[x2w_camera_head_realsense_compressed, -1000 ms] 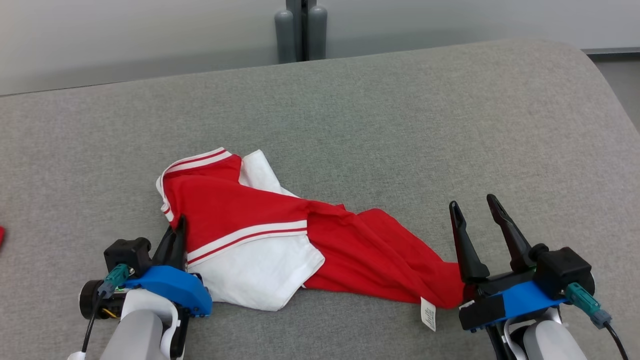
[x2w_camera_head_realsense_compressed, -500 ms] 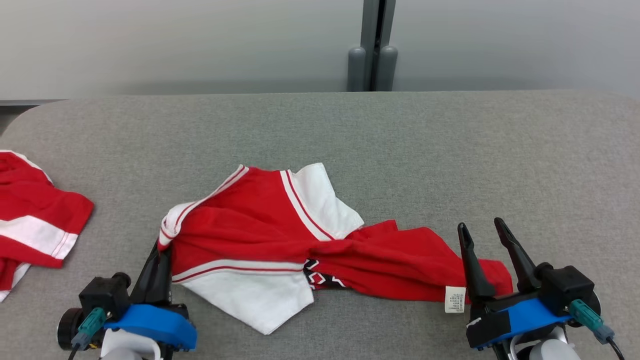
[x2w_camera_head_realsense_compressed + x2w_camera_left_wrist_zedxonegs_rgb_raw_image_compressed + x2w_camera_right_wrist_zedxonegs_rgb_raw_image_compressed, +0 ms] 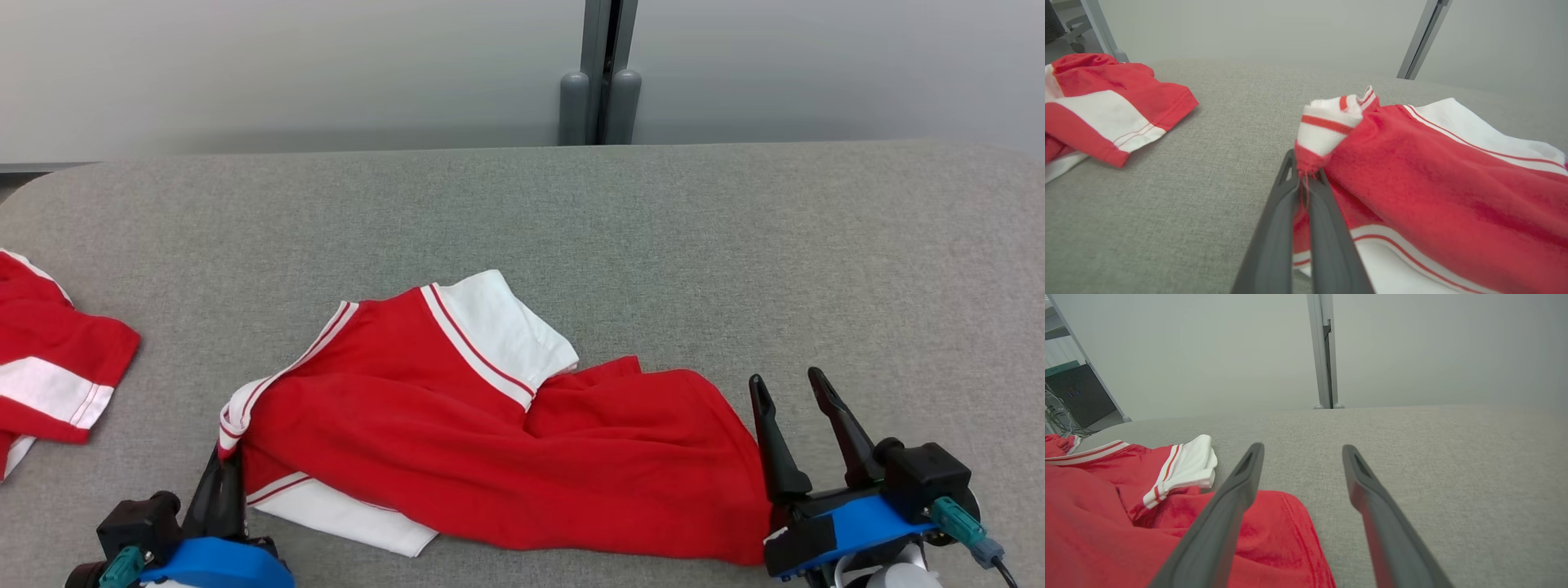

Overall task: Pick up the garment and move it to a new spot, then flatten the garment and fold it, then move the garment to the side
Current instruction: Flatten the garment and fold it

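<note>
A red and white garment (image 3: 490, 433) lies rumpled across the near middle of the grey surface (image 3: 735, 245). My left gripper (image 3: 224, 461) is shut on the garment's striped white collar edge at its left end; the pinch shows close up in the left wrist view, gripper (image 3: 1306, 173) on cloth (image 3: 1412, 163). My right gripper (image 3: 788, 388) stands open at the garment's right end, nothing between its fingers. In the right wrist view the open gripper (image 3: 1302, 451) has its left finger (image 3: 1237, 486) over the red cloth (image 3: 1106, 522).
A second red and white garment (image 3: 49, 367) lies at the left edge of the surface, also seen as a heap (image 3: 1098, 102) in the left wrist view. A grey post (image 3: 600, 73) stands against the wall behind. The far and right parts of the surface are bare.
The camera swung round. The garment's left end was dragged left and nearer by my shut left gripper, spreading the red cloth wider; the white tag no longer shows. The right gripper stayed open.
</note>
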